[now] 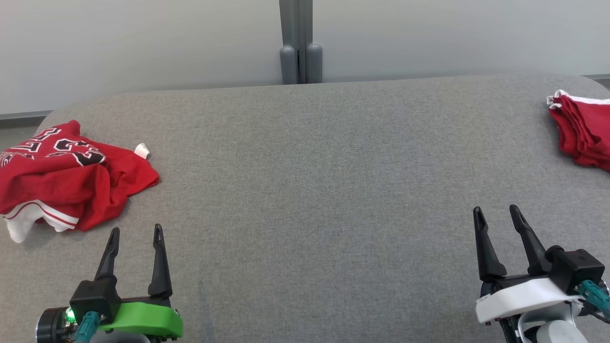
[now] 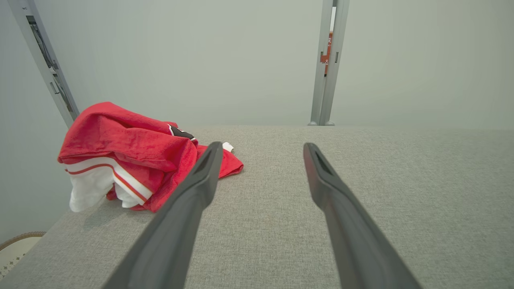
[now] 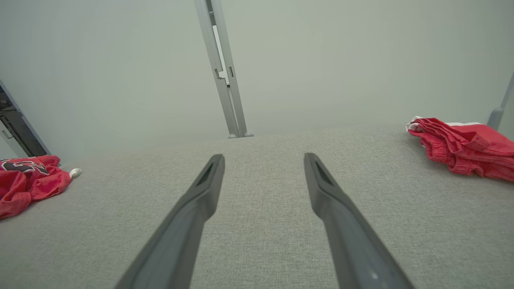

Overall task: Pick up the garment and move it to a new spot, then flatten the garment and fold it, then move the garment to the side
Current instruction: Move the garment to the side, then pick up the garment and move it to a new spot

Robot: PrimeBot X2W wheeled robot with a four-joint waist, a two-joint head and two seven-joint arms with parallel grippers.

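Your garment (image 1: 71,181): a crumpled red jersey at the far left of the grey surface (image 1: 310,190). It carries black-and-white block lettering, too rumpled to read. The small white tag (image 1: 142,150) is illegible. A folded red stack (image 1: 584,133) lies far right. The left fingers (image 1: 159,267), near the jersey, and the right fingers (image 1: 483,247) are spread apart, holding nothing.

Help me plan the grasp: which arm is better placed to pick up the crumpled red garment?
Left, probably. The left gripper, open, sits close to the crumpled red garment; the right gripper is far across the table.
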